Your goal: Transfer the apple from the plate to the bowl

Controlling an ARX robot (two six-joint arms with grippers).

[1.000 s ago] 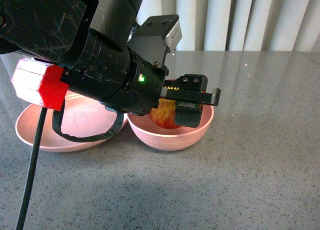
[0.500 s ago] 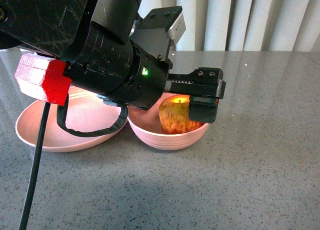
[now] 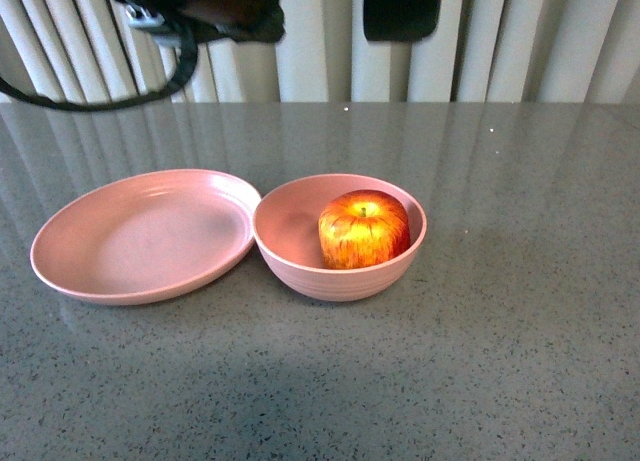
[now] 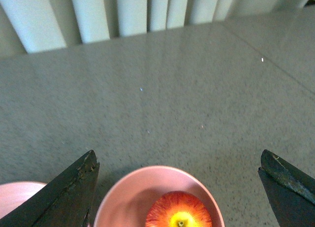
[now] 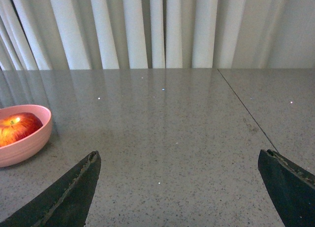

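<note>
Front view shows the left gripper (image 4: 179, 187) has let go and lifted clear, jaws spread wide and empty above the bowl (image 3: 340, 273), where the apple (image 3: 364, 229) sits upright beside the bare plate (image 3: 140, 236) near the desk's middle, so the transfer looks complete; the right gripper (image 5: 179, 187) hangs wide too.

Speckled grey stone table (image 3: 520, 311) bearing a shallow pink plate (image 3: 140, 236) and, touching its rim, a deep pink bowl (image 3: 330, 276), both sitting directly on the surface.
</note>
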